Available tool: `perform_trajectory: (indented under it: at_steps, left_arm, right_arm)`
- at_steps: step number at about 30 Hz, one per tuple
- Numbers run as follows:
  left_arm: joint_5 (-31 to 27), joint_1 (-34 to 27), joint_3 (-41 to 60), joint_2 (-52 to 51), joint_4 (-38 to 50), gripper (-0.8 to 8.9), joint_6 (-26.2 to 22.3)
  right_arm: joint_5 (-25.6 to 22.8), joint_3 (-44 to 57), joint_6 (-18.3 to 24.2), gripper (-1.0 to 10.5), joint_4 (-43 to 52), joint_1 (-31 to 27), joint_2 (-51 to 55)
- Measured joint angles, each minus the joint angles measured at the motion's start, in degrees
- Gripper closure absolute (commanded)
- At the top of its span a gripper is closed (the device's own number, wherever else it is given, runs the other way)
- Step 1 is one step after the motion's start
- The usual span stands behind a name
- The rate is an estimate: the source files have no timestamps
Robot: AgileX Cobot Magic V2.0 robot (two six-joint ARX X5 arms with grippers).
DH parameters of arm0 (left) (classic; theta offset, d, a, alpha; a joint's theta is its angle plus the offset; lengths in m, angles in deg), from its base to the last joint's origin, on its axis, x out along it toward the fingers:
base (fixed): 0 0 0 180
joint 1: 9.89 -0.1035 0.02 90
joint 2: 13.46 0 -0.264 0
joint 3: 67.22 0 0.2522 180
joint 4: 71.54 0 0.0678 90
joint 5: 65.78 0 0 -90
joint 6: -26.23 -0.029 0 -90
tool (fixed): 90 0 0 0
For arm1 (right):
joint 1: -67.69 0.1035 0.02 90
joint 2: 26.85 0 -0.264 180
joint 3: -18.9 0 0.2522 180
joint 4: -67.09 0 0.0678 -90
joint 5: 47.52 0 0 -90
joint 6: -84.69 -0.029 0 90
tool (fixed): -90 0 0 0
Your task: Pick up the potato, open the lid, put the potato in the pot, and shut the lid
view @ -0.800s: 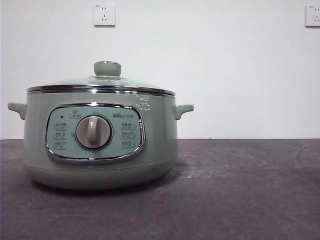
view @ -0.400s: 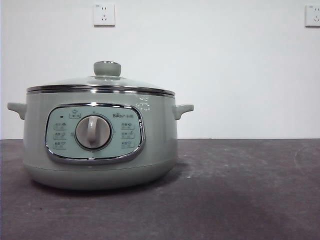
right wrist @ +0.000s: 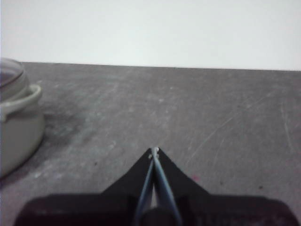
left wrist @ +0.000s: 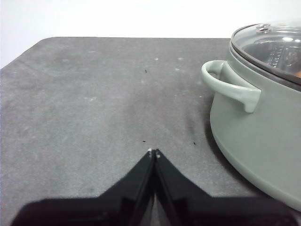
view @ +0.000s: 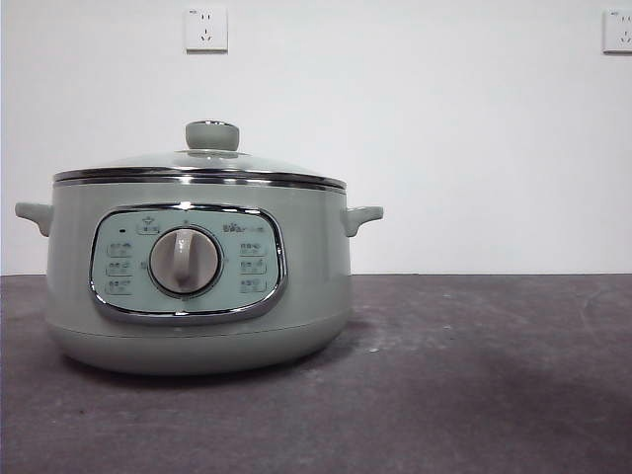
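Nothing has changed across the last second of the front view: same pot, same lid, no arm in frame.

Left side first: left gripper hangs over bare dark table, jaws pressed together, tips meeting, holding nothing. Just beside it stands the pot, sage-green, one side handle toward that gripper. Dial and chrome-framed panel face the front camera. The lid sits seated on the pot's rim, level, knob on top, untouched.

Through the glass in the left wrist view there's a small orange patch by the near edge of the pot's inside; too little shows to call it.

Right of the pot: table only, scuffed, one wall socket above. Right gripper hovers over that open stretch, well apart from the pot, jaws clenched to a thin seam, empty.

The potato: not visible on the table in any view. Can't tell where it is; possibly inside the pot, not confirmed.

Judgement: with both grippers empty and shut, this reads as either the very start or the finish. Lid closed and no potato on the table lean toward finished.
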Motion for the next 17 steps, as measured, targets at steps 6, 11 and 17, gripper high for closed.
perform_trajectory:
  at_steps: [6,11,17]
  left_arm:
    - [0.0,0.0,0.0,0.0,0.0,8.17,0.0]
    - [0.0,0.0,0.0,0.0,0.0,8.17,0.0]
    - [0.0,0.0,0.0,0.0,0.0,8.17,0.0]
  right_arm:
    - [0.0,3.8,-1.2,9.5,-1.0,0.0,3.2]
    - [-0.1,3.8,-1.9,9.5,-2.6,0.0,3.9]
    - [-0.1,3.8,-2.6,9.5,-2.6,0.0,3.8]
